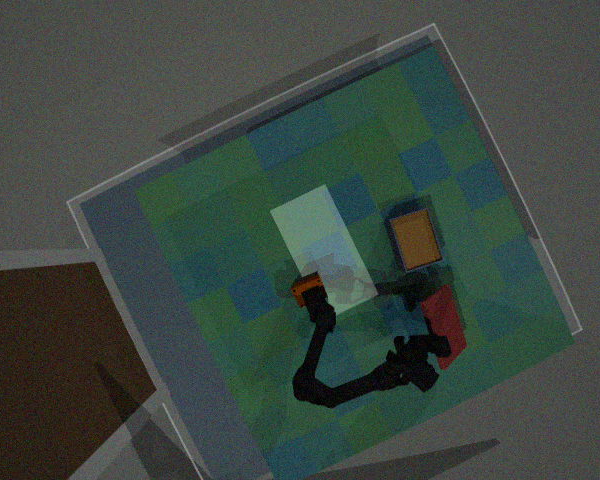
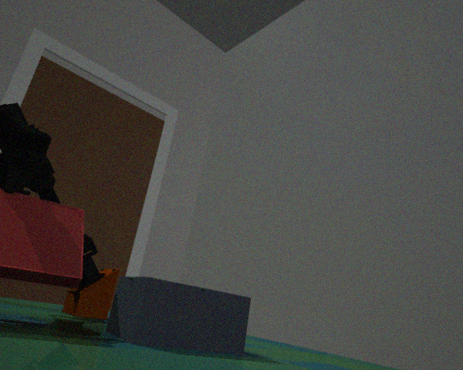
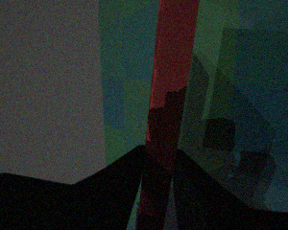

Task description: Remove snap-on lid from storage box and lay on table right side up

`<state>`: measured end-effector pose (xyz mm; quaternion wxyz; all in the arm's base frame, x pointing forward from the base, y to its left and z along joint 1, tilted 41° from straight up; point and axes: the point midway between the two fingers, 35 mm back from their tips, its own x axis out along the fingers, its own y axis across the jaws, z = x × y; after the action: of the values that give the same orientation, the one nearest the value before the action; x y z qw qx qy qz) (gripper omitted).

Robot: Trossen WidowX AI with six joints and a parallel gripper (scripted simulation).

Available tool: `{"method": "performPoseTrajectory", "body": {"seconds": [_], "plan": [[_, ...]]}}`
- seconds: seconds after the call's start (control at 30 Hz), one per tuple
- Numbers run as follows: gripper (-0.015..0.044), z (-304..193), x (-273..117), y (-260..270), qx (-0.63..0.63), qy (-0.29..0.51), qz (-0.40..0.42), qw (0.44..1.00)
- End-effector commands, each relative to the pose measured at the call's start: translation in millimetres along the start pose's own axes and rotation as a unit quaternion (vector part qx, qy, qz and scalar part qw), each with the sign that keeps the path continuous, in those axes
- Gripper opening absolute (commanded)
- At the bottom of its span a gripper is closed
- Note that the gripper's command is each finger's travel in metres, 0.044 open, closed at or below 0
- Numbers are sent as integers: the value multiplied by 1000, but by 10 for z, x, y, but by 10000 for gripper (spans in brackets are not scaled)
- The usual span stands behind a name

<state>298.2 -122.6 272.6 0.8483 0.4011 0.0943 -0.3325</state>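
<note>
Lid off the box, clamped edge-on in the gripper

The red lid [image 1: 450, 320] [image 2: 32, 234] [image 3: 175, 53] is held above the patchwork tabletop [image 1: 212, 227] [image 2: 56, 354] [image 3: 127, 62], steeply tilted, with its broad face turned toward the exterior view. The gripper [image 1: 434, 343] [image 2: 18, 189] [image 3: 159, 153] has its fingers closed on the lid; in the wrist view the lid runs between them as a narrow red strip. The lid has yet to be laid flat, and which of its faces is the top side cannot be told.

The grey-blue storage box [image 1: 398, 245] [image 2: 184, 318] sits upright on the tabletop, open, its interior orange in the top view. The lid is near the box but apart from it.

The black six-joint arm [image 1: 354, 390] bends around from its orange base [image 1: 306, 284] [image 2: 94, 296] to the gripper. A pale rectangular patch [image 1: 300, 219] spreads across the tabletop between the base and the box, with patchwork squares visible through it. Behind, a brown door [image 2: 99, 159] stands within a light doorframe [image 2: 152, 191]. The lighting is dim and the pictures are grainy.
</note>
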Motion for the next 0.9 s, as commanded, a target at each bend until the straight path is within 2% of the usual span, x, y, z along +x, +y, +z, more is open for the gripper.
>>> {"method": "performPoseTrajectory", "body": {"seconds": [0.0,0.87], "plan": [[0,-10,20,-7,-3,2,6,1000],[0,-8,152,-163,-4,2,6,1000]]}}
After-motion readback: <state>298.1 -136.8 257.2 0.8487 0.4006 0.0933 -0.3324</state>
